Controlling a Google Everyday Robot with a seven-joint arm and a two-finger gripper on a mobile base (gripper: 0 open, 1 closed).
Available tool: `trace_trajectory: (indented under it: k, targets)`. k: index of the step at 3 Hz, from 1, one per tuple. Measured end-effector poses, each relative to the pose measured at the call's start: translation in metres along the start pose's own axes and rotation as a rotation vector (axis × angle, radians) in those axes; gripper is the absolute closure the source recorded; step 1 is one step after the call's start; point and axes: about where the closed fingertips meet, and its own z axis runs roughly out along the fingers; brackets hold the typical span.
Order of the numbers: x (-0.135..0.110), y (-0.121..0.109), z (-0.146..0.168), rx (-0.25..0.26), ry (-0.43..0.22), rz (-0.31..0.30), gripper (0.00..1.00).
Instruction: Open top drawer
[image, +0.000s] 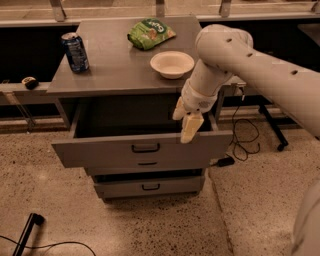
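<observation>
A grey table (115, 70) stands in a dim room with three grey drawers stacked beneath it. On the tabletop are a blue soda can (75, 51) at the left, a green bag of chips (150, 33) at the back and a pale empty bowl (172, 64) near the right edge.

The top drawer (95, 151), the widest and tallest of the three, is pulled well out from under the table, so its empty grey inside shows. Its small black handle (145, 148) sits in the middle of the flat front. Below it, the middle drawer is shut and the bottom one is partly open.

A thick white robot arm (250, 60) reaches in from the right and bends down. Its gripper (185, 125) hangs over the right part of the open drawer, just behind the front panel and well to the right of the handle. The gripper is partly open, and I cannot see whether it touches the drawer.

The drawer looks stiff and boxy, probably light since it is empty, and likely to slide straight on its runners. The handle is the natural place to hold; the top edge of the front would also take a pull. The task looks close to done.
</observation>
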Motion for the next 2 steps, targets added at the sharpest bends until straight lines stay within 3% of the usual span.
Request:
trace_trajectory:
  k: [1, 2]
  targets:
    - [0.001, -0.035, 0.008, 0.026, 0.014, 0.035, 0.62]
    - [0.003, -0.055, 0.031, 0.031, 0.035, 0.069, 0.87]
